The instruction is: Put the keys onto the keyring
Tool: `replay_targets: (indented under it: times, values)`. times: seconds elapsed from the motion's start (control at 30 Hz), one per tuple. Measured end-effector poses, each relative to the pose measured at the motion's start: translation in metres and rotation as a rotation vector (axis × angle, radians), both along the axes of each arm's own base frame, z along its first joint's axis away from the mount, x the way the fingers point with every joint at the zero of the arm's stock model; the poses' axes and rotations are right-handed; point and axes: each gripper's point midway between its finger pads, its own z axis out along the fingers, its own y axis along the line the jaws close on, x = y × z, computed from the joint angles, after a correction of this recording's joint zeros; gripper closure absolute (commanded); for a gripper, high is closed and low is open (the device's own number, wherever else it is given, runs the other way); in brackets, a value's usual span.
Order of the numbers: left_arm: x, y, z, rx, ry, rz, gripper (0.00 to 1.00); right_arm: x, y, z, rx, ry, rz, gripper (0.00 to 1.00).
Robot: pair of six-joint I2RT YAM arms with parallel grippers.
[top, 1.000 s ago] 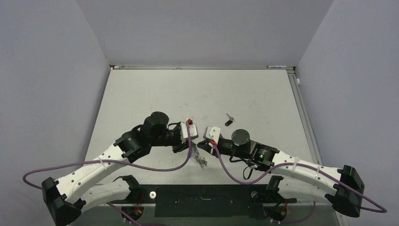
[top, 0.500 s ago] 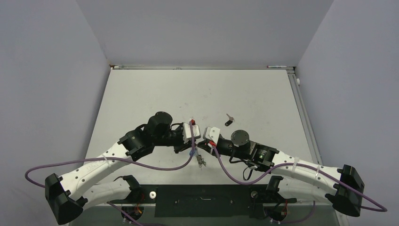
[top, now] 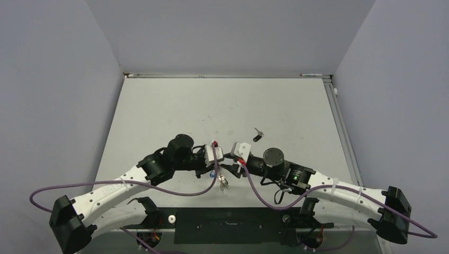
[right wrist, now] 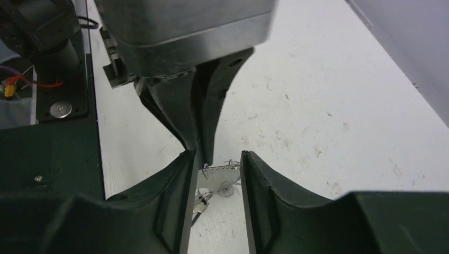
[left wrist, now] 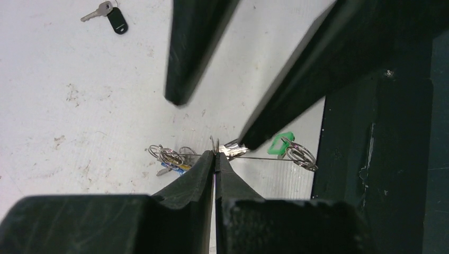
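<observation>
left gripper [left wrist: 215,156]: fingers pressed tight together, tips pinching the thin wire of the keyring [left wrist: 259,157] about midway along it
right gripper [right wrist: 217,154]: fingers spread, a clear gap between them, nothing clamped; tips just beside the left gripper's tips, facing it
keyring: grey wire loop, seen nearly edge-on in the left wrist view as a thin line running left and right from the left gripper's tips; near edge of the table [top: 212,106], between the two grippers
green key [left wrist: 279,144]: on the wire at its right end, beside a coil of small rings, close to the black base plate [left wrist: 381,132]
blue key [left wrist: 177,168]: in the cluster at the wire's left end, with more small rings; other keys there too tangled to tell apart
silver blade [right wrist: 222,173]: shows in the gap between the right fingers, not touched by them
black key [top: 257,136]: lies flat on the table, alone, well apart from the keyring, beyond the right gripper
lifted or resting: cannot tell whether the bunch touches the table
</observation>
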Motion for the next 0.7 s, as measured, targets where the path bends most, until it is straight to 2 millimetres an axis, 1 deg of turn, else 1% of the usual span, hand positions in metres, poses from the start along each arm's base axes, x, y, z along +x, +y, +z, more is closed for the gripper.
replay_targets:
  times: [0.03, 0.1, 0.23, 0.33, 0.4, 0.57, 0.63, 0.7]
  values:
    - [-0.001, 0.001, -0.003, -0.017, 0.004, 0.011, 1.0, 0.001, -0.001, 0.003, 0.014, -0.003, -0.01, 0.52]
    - [-0.003, 0.004, -0.003, -0.067, -0.004, 0.041, 1.0, 0.001, -0.005, 0.008, 0.049, -0.007, -0.03, 0.48]
    - [-0.006, 0.007, 0.009, -0.225, -0.027, 0.115, 1.0, -0.001, -0.02, 0.019, 0.139, -0.009, -0.076, 0.47]
    - [-0.009, 0.009, 0.017, -0.371, -0.033, 0.164, 1.0, -0.004, -0.029, 0.021, 0.201, 0.002, -0.09, 0.49]
    - [-0.011, 0.009, 0.018, -0.442, -0.028, 0.181, 1.0, -0.004, -0.031, 0.018, 0.217, 0.024, -0.097, 0.51]
    - [-0.014, 0.01, 0.012, -0.556, -0.005, 0.21, 1.0, 0.001, -0.03, 0.008, 0.243, 0.089, -0.091, 0.54]
    - [-0.015, 0.011, 0.013, -0.595, -0.001, 0.215, 1.0, 0.003, -0.031, 0.004, 0.258, 0.122, -0.077, 0.52]
    - [-0.016, 0.011, 0.018, -0.637, -0.002, 0.216, 1.0, 0.006, -0.033, 0.002, 0.282, 0.164, -0.055, 0.49]
